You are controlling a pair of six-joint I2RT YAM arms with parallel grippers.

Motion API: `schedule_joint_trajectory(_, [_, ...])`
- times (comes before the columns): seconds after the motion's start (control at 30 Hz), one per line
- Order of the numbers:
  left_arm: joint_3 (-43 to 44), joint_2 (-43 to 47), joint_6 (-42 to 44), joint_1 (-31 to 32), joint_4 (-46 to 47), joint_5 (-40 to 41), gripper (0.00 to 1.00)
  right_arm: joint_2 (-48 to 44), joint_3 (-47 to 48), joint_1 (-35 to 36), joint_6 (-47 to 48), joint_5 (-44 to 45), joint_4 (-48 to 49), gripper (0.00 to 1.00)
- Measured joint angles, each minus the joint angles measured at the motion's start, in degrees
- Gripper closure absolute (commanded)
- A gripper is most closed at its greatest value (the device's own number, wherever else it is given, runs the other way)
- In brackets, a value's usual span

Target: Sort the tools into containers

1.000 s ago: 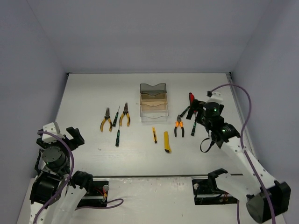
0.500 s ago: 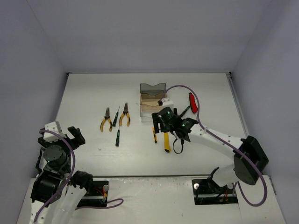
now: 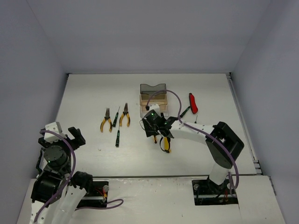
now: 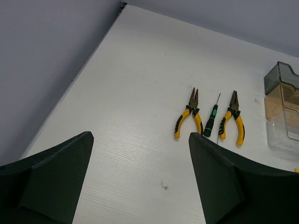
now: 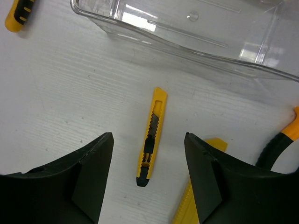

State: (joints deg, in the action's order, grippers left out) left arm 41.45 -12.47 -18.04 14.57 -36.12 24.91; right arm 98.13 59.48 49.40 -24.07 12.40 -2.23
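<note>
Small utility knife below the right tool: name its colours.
Utility knife: yellow body, black slider strip; clearest in the right wrist view.

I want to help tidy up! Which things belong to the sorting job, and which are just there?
For the job: yellow-handled pliers, screwdriver, utility knife, red-handled cutter, three bins.
Just there: purple cable, table.

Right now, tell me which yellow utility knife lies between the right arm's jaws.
The slim utility knife with the black slider, beside the clear bin. The wider knife lies off to its right, partly hidden behind one jaw.
</note>
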Motion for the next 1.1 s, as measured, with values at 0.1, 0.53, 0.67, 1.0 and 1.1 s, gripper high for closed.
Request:
schedule_joint_trajectory(0.1, [0.00,0.00,0.00,0.00,0.00,0.00,0.19,1.67,0.00,0.17,-0.47,-0.05,0.07,0.50])
schedule_joint_trajectory(0.53, [-0.02,0.00,0.00,0.00,0.02,0.00,0.19,5.02,0.00,1.20,-2.81,-0.59,0.37,0.75])
schedule_joint_trajectory(0.67, [-0.02,0.00,0.00,0.00,0.02,0.02,0.19,5.25,0.00,1.34,-2.93,-0.86,0.48,0.83])
schedule_joint_trajectory(1.0, [-0.02,0.00,0.00,0.00,0.00,0.02,0.20,5.52,0.00,1.75,-2.63,-0.96,1.14,1.00])
schedule_joint_trajectory(1.1, [-0.02,0.00,0.00,0.00,0.02,0.02,0.19,5.49,0.02,2.31,-1.73,-1.29,1.19,1.00])
